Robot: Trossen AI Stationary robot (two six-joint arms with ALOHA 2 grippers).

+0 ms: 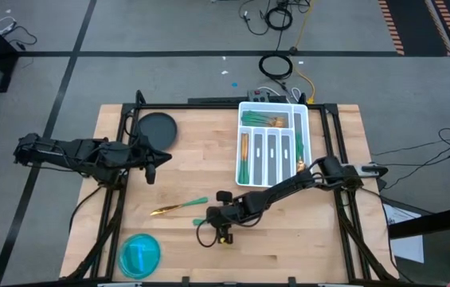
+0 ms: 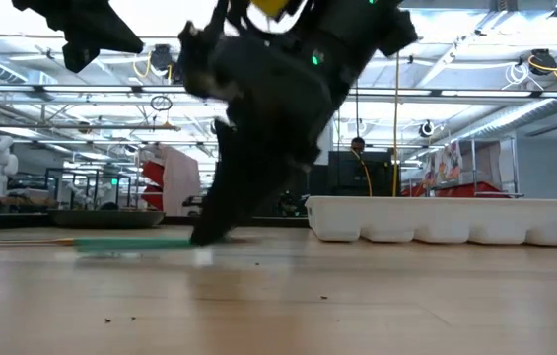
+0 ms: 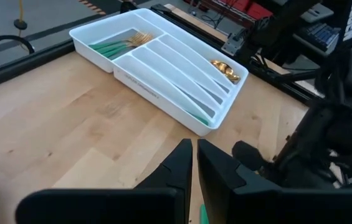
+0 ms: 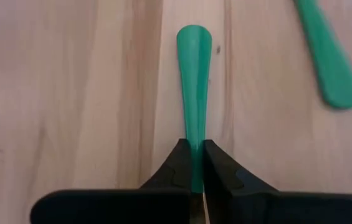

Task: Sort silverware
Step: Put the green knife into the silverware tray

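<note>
Right gripper (image 4: pixel 194 163) is down at the worktop (image 1: pixel 185 171), jaws clamped on the teal handle of one utensil (image 4: pixel 193 93); the handle runs straight out ahead of the jaws and lies flat on the wood, head end hidden behind the fingers so fork/spoon/knife can't be told. Just off to one side of the jaws a second teal handle (image 4: pixel 331 56) lies at an angle, not touching the gripped one. In the high view the right gripper (image 1: pixel 223 217) sits near the front middle of the worktop, and a loose gold-headed piece (image 1: pixel 178 207) lies just beside the jaws toward the left arm. Farther out from the jaws, toward the back right, is the tray (image 1: pixel 239 151): forks (image 1: pixel 263 120) bunched in the crosswise compartment, more silverware (image 1: pixel 244 155) in the long slots, and a gold head (image 3: pixel 225 70) showing at the end of the outermost slot. Left gripper (image 3: pixel 194 165) hovers above the worktop at the left side, jaws pressed almost together with nothing between them, pointing toward the tray. Past the left jaws, a dark plate (image 1: pixel 157 127) sits at the back left; a blue bowl (image 1: pixel 140 253) sits at the front left, well apart from both sets of jaws.
</note>
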